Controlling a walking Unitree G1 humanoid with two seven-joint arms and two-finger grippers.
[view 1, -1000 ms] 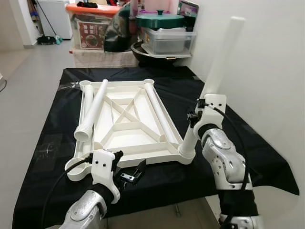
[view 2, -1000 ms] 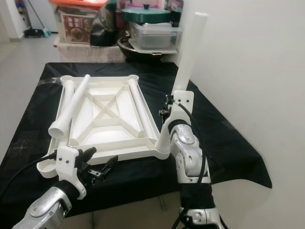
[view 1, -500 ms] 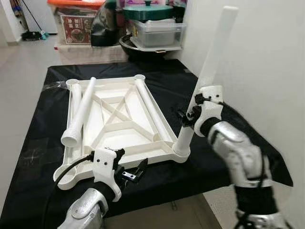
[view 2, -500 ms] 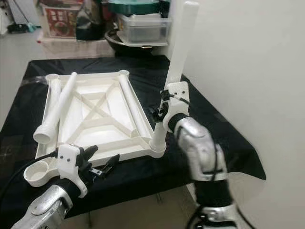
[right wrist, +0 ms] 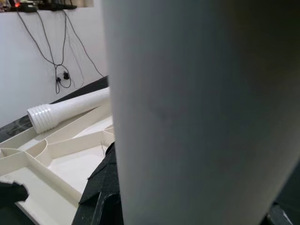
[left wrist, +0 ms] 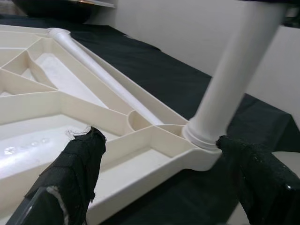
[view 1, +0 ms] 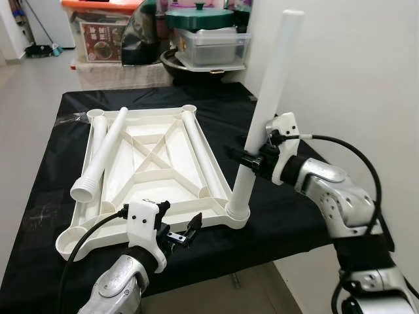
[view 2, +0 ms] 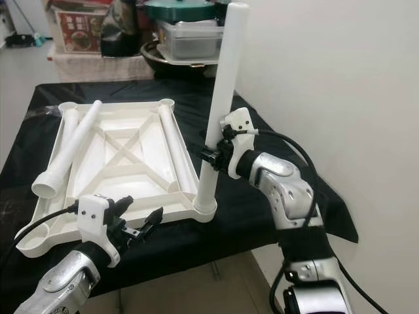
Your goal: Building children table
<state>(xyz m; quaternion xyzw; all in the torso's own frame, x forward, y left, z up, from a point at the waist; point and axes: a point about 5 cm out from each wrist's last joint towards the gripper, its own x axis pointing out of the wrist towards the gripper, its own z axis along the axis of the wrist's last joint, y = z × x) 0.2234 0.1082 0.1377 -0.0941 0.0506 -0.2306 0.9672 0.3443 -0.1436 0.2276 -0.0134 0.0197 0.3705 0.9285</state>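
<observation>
An upside-down white plastic tabletop (view 1: 154, 171) lies on a black cloth. One white table leg (view 1: 265, 108) stands nearly upright in its near right corner socket (view 1: 237, 213). My right gripper (view 1: 251, 158) is shut on this leg about a third of the way up, and the leg (right wrist: 197, 117) looms close in the right wrist view. Three loose legs lie on the tabletop: one diagonal (view 1: 105, 154), one along the left rim (view 1: 97, 131), one along the right rim (view 1: 201, 152). My left gripper (view 1: 178, 230) hangs open just off the tabletop's near edge, its fingers (left wrist: 70, 178) empty.
The black-covered table (view 1: 39, 196) ends close in front of me and to the right. A white wall (view 1: 353, 78) stands close on the right. Storage bins (view 1: 105, 36), a green-lidded pot (view 1: 200, 18) and a clear box (view 1: 213, 49) crowd the far side. Bare floor (view 1: 26, 91) lies to the left.
My right forearm has swung out to the right of the leg while still holding it, and the leg now stands a little more upright. The camera has shifted. The left gripper has stayed put.
</observation>
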